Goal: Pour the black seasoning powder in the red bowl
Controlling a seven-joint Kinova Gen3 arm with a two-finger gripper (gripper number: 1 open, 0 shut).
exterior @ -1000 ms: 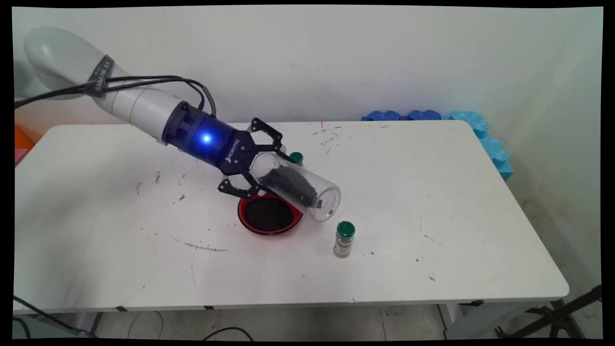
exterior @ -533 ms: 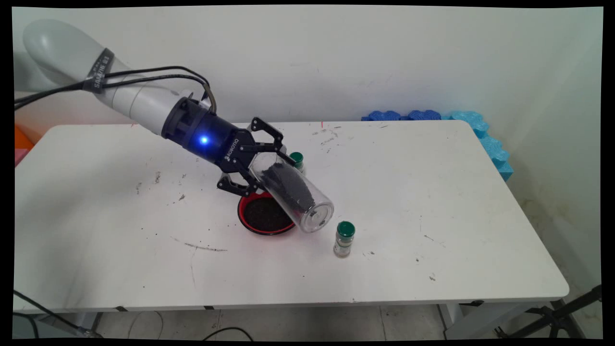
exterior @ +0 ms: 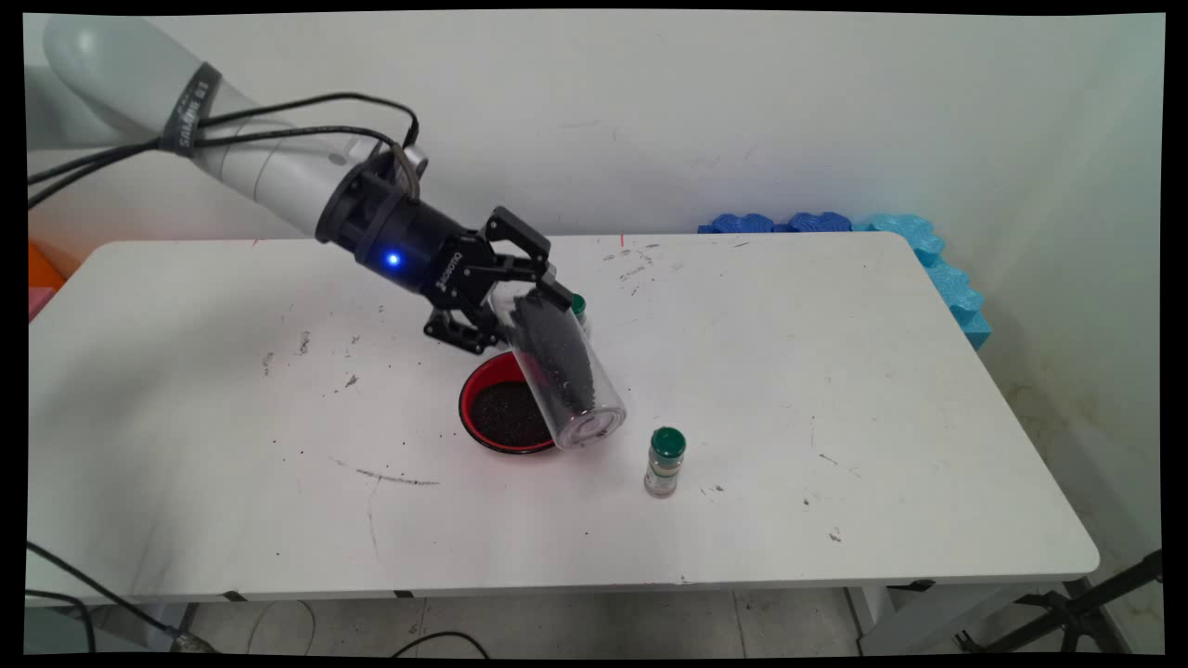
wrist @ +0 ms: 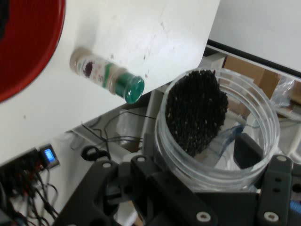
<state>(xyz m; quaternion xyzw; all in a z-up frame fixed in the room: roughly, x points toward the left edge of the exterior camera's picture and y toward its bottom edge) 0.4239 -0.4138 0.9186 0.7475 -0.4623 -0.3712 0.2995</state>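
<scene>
My gripper is shut on a clear plastic jar partly filled with black grains. The jar hangs tilted, its closed end pointing down and to the right, just above the right rim of a red bowl that holds more black grains. In the hand view the jar sits between the fingers of the gripper, with the grains heaped against its left wall. A small spice bottle with a green cap stands right of the bowl, also seen in the hand view beside the bowl.
A second green-capped bottle stands behind the jar, mostly hidden. Blue foam pieces lie along the back right corner of the white table. Dark specks and smudges mark the tabletop.
The wrist has turned and risen a little. The jar has swung from nearly lying flat to a steeper tilt, its lower end moving left toward the bowl.
</scene>
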